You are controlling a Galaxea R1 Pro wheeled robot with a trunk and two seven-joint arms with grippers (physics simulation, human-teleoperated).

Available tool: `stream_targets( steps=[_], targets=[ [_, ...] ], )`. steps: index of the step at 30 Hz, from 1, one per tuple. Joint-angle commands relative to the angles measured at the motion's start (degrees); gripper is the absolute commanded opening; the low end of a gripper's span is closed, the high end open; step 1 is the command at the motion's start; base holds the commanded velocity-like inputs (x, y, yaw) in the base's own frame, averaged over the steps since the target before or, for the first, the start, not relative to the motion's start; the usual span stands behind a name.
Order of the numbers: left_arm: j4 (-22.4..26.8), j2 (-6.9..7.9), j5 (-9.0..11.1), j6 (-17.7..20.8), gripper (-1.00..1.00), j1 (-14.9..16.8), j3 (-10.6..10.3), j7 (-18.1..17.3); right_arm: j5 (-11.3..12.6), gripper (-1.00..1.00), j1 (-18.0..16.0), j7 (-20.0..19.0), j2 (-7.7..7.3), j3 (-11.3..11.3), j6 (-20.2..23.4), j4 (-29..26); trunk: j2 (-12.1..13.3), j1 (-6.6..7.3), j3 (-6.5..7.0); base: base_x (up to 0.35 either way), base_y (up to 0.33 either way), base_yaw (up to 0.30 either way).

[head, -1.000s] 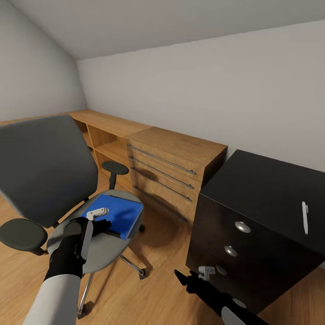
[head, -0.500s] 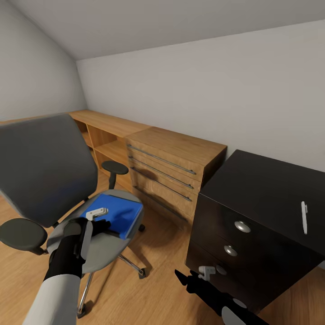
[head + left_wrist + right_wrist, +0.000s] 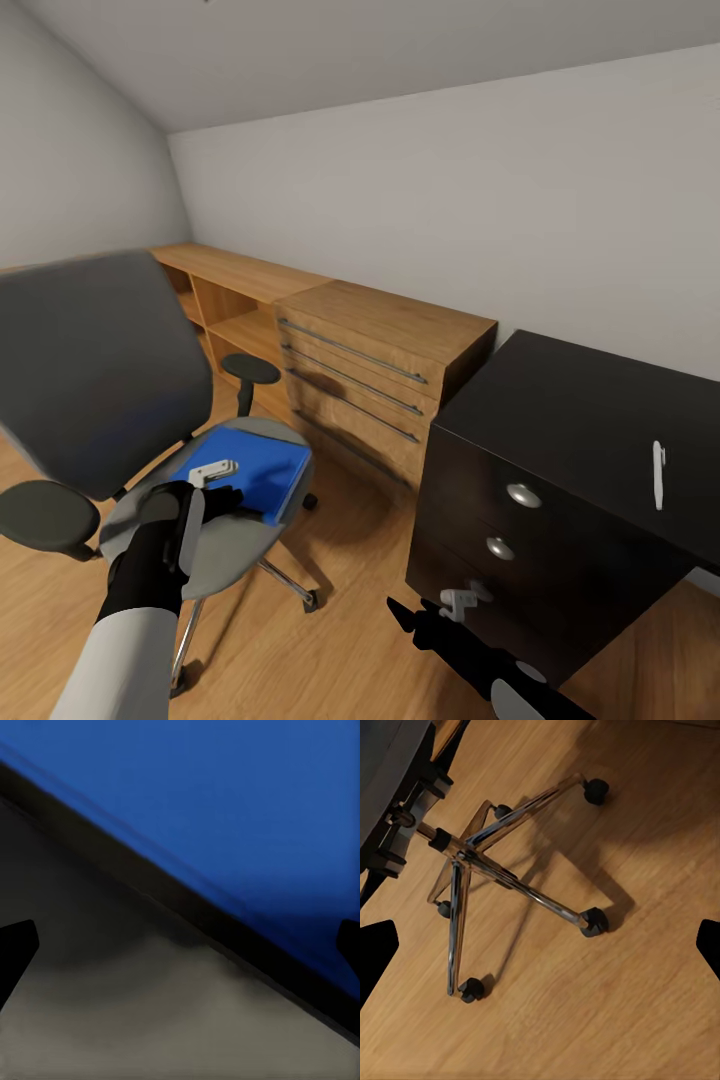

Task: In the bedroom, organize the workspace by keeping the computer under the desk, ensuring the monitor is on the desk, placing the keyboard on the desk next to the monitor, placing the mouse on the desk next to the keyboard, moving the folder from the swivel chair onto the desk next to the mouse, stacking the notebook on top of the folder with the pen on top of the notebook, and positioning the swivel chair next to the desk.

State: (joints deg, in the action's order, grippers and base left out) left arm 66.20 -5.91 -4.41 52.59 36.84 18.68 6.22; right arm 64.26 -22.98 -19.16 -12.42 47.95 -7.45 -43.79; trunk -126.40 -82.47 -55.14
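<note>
The whole head view has drifted, desk and swivel chair sliding slightly leftward

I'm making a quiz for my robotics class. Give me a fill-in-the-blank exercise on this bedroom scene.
1. The blue folder lies on the seat of the ____.
2. The white pen rests on top of the black ____.
3. The left gripper reaches the folder's ____ edge.
4. The wooden cabinet has long ____ handles.

Missing words: swivel chair; desk; near; bar

One swivel chair, one folder, one desk, one wooden cabinet, one pen
</note>
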Motion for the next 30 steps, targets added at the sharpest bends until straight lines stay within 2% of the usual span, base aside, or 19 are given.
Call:
stream_targets(
  steps=[1,8,21,30],
  targets=[
    [-1.8,-0.07,-0.1,0.2,1.00,0.0,0.1,-0.2,0.6,1.00,-0.1,-0.1,-0.07,0.4,-0.4,0.0,0.0,0.00,-0.06,-0.036,-0.068,0.000],
    [-1.8,-0.07,-0.2,0.1,1.00,0.0,0.1,-0.2,0.6,1.00,-0.1,-0.1,-0.08,0.4,-0.7,0.0,0.0,0.00,-0.06,-0.044,-0.143,0.000],
    [-1.8,-0.07,-0.2,0.0,1.00,0.1,0.1,-0.2,0.6,1.00,-0.1,-0.1,-0.06,0.5,-0.7,0.0,0.0,0.00,-0.06,-0.002,-0.019,0.000],
    [-1.8,-0.07,-0.2,0.0,1.00,0.1,0.1,-0.2,0.6,1.00,-0.1,-0.1,-0.06,0.5,-0.7,0.3,0.0,0.00,-0.06,0.000,-0.144,0.000]
  ],
)
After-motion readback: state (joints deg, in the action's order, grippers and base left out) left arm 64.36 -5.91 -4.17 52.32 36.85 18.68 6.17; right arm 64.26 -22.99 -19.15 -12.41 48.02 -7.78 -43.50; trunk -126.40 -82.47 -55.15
